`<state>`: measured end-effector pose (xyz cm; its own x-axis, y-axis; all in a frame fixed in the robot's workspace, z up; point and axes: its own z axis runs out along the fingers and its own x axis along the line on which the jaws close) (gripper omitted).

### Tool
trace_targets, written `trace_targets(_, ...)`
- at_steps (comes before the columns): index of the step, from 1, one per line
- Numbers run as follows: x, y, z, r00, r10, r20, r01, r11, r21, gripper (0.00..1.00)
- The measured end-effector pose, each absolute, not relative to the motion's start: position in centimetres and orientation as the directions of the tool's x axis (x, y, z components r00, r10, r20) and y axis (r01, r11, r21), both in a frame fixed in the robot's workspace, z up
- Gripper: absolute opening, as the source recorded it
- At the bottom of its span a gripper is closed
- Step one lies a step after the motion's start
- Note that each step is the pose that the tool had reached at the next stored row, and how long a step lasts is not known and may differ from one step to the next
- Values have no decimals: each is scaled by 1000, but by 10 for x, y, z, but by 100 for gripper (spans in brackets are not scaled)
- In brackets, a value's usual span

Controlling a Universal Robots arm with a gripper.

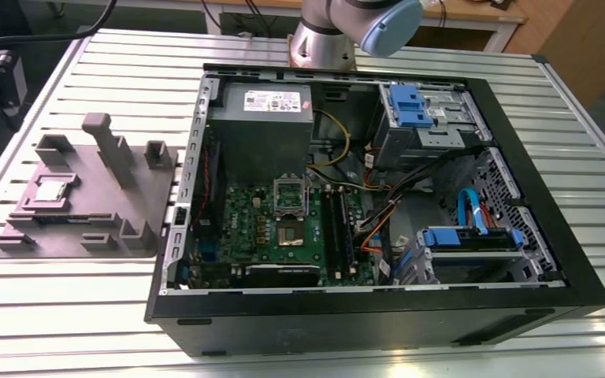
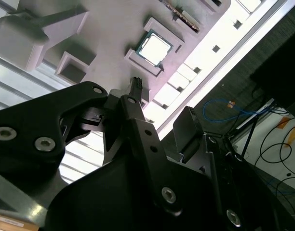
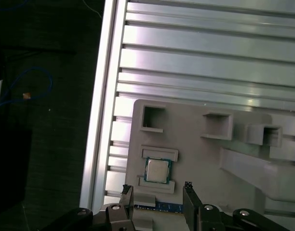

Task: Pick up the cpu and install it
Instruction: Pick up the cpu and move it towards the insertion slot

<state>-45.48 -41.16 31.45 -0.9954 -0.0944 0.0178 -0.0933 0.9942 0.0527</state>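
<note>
Approach stage of the pick, by my reading: the cpu (image 3: 157,170) lies flat in its pocket of the grey fixture (image 3: 200,159), not yet grasped. In the first wrist view the gripper (image 3: 157,189) hovers near it, fingers spread wider than the chip and empty. A grasp would call for fingers squared to the chip's edges, clear of the pocket walls. A slim circuit strip (image 3: 162,207) lies in the neighbouring slot. In the exterior view the fixture sits at nine o'clock from the open case (image 1: 365,327), whose motherboard (image 1: 245,213) socket (image 1: 287,232) appears vacant.
</note>
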Motion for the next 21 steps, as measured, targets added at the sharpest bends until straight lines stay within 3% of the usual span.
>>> trace_targets(21, -455, -412, 311, -995, -94, 18, -93, 994, 54, 53)
